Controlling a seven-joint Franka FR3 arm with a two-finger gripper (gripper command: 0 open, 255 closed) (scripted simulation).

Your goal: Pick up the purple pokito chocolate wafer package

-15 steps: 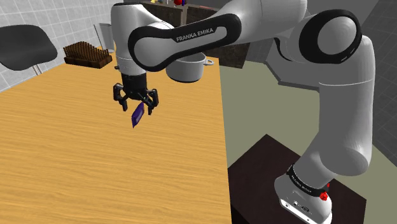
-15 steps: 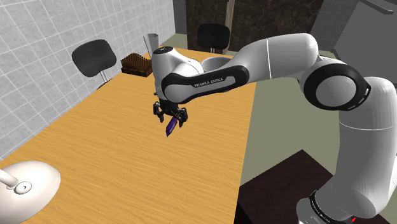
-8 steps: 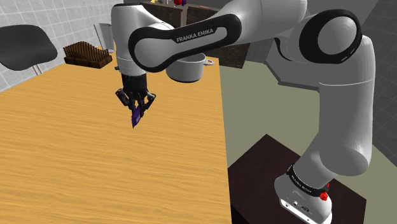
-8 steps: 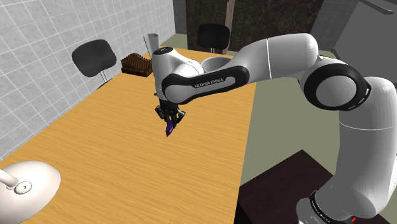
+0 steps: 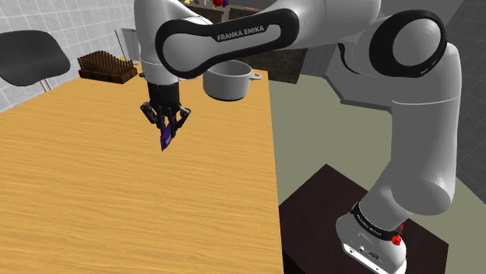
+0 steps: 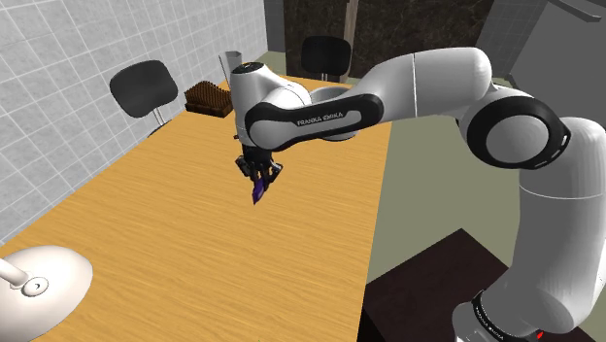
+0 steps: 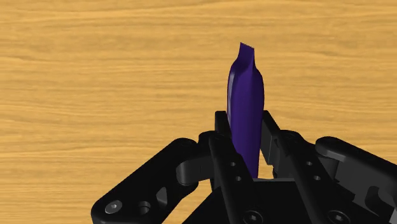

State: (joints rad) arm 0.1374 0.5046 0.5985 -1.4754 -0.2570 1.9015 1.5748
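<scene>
My black gripper is shut on a thin purple wafer package, which hangs edge-down from the fingers above the wooden table. In the second exterior view the gripper holds the package clear of the tabletop, about mid-table. From the wrist view the purple package stands on edge, clasped between the two fingers, its tip sticking out past them over the wood grain.
A grey pot stands at the table's far end behind the arm. A brown ridged block sits at the far corner near a black chair. A white lamp is at the second exterior view's lower left.
The fingers have shut on the purple package, which they straddled while open a second ago. The hand has since risen slightly with the package in it.
</scene>
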